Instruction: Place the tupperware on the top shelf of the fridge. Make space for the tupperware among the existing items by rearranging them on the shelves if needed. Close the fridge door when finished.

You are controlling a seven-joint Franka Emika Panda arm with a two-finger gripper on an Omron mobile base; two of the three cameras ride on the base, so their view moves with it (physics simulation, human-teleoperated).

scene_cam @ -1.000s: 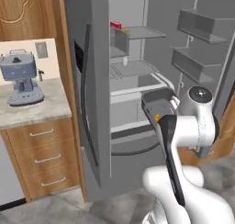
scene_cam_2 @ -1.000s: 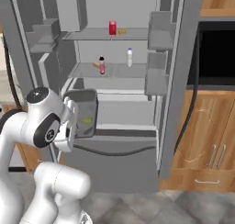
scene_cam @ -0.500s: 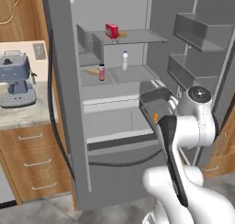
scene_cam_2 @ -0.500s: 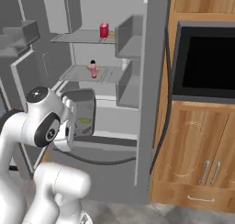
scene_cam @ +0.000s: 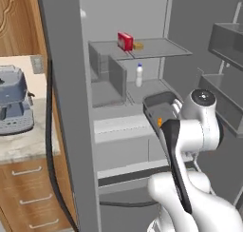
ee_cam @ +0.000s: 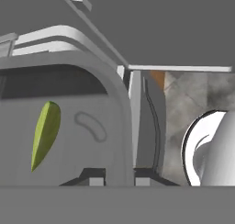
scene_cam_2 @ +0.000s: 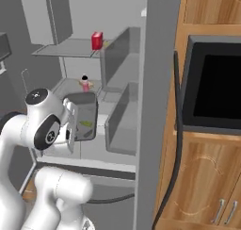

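The fridge (scene_cam: 64, 107) stands open in front of me. My gripper (scene_cam_2: 73, 126) is shut on the tupperware (scene_cam_2: 85, 116), a dark grey tub held up before the middle shelves. The tub (scene_cam: 159, 108) shows orange food in the left base view. In the hand view the tupperware (ee_cam: 69, 126) sits close, holding a green piece, with my gripper (ee_cam: 117, 179) closed on its rim. On the top shelf (scene_cam: 161, 48) lie a small red box (scene_cam: 125, 41) and a yellowish piece (scene_cam: 138, 46). One shelf lower stand a white bottle (scene_cam: 139, 75) and a small pink bottle with a dark cap.
Deep grey door bins (scene_cam: 228, 41) hang on the open right door, close to my arm. A coffee machine (scene_cam: 12, 102) stands on the counter to the left, above wooden drawers. A black oven (scene_cam_2: 214, 83) is set in the wooden cabinet right of the fridge.
The whole picture has shifted: the base has moved, and the fridge interior is nearer and more central. The tupperware stays in my shut gripper, held as before.
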